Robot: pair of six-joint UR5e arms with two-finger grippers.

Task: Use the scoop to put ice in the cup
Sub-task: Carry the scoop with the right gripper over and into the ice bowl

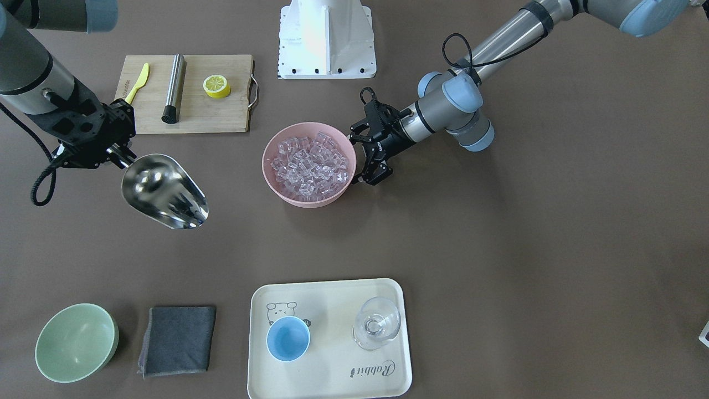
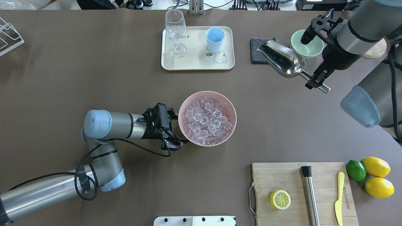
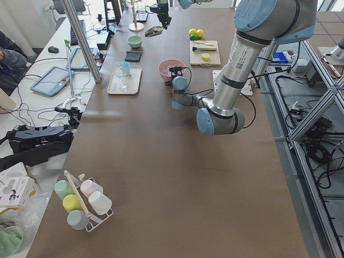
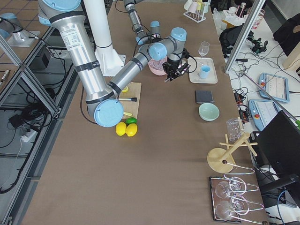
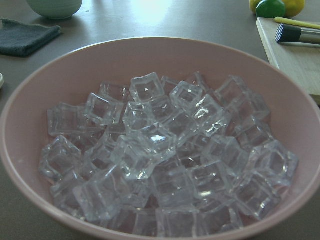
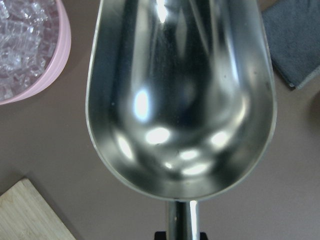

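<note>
The steel scoop (image 1: 166, 191) is empty and held in the air by its handle in my shut right gripper (image 1: 117, 154); it also shows in the overhead view (image 2: 282, 58) and fills the right wrist view (image 6: 180, 100). The ice (image 2: 205, 121) fills a pink bowl (image 2: 235, 116) mid-table. My left gripper (image 2: 179, 128) is open, its fingers spread at the bowl's side. The left wrist view looks into the ice (image 5: 165, 155). The light-blue cup (image 2: 215, 39) stands upright and empty on a cream tray (image 2: 198, 64).
A wine glass (image 2: 176, 31) stands on the tray beside the cup. A grey cloth (image 1: 177, 341) and a pale-green bowl (image 1: 75, 343) lie beyond the scoop. A cutting board (image 2: 301, 191) holds a lemon half, a steel rod and a yellow knife.
</note>
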